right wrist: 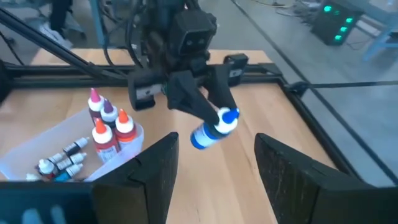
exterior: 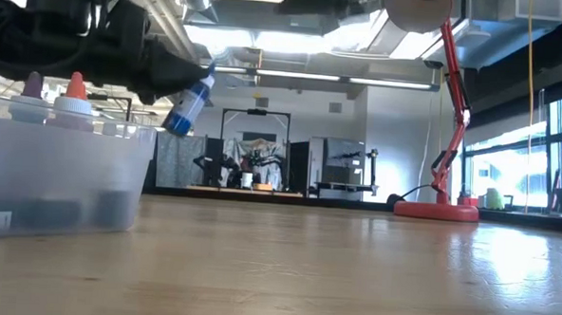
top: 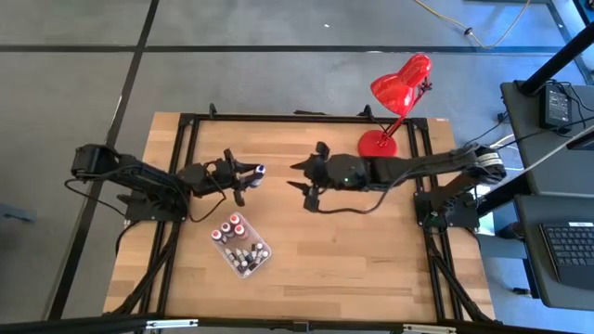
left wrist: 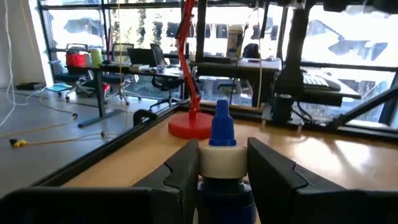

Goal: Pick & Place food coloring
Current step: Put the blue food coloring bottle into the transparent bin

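Blue food-coloring bottle (right wrist: 214, 127), blue cap and pale collar, held clear of the table and tilted with its cap toward the table's middle; the left gripper (top: 243, 176) has its two fingers (left wrist: 180, 174) clamped on the sides of the bottle's collar, as the left wrist view shows at close range; the low view shows the same bottle (exterior: 189, 103) slanting above the table, beside and higher than the clear tray (exterior: 62, 176). The tray (top: 264, 257) lies on the wooden table (top: 371, 260) near the left arm, holding the other bottles (right wrist: 106, 127), some upright with red, orange and purple caps, several small ones lying flat. The right gripper (top: 307, 182) hovers well apart from the bottle, facing it across the middle of the table, fingers spread and empty; a red desk lamp (top: 394, 97) stands at the far edge. Progress, as judged: one bottle is lifted and in transit; its placing is not yet done, and its destination cannot be told. Hidden or unclear: the bottle's lower body between the fingers, any label, and the exact count of bottles in the tray.
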### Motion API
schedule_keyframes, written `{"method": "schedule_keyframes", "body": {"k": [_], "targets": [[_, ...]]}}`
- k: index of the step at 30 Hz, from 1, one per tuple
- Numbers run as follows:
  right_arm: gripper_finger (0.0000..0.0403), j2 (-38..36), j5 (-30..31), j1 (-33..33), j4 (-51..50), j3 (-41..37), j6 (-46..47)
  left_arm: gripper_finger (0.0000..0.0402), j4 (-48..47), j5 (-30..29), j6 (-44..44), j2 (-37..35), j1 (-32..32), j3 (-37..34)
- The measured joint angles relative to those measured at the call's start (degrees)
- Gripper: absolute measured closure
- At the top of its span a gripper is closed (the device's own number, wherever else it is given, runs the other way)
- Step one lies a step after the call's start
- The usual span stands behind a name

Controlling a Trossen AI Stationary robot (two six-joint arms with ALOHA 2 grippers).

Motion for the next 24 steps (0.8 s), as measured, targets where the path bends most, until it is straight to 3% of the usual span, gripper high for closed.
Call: {"method": "schedule_keyframes", "body": {"k": [5,17,21,24], "targets": [[0.0189,1.5,-4.4,-2.2,3.1,0.0,0.2,0.0284,0.0,-1.1,0.1,0.0,0.0,-2.4],[0.0189,1.8,-4.7,-4.9,4.5,0.0,2.2,0.0283,1.8,-3.4,0.3,0.7,0.3,-4.5],[0.0189,2.1,-11.8,-6.8,4.7,0.0,6.5,0.0285,1.8,-1.2,-0.3,0.7,0.7,-4.5],[0.0189,3.8,-17.9,-9.1,4.9,0.0,14.9,0.0286,1.9,0.0,-0.4,0.7,0.7,-4.5]]}}
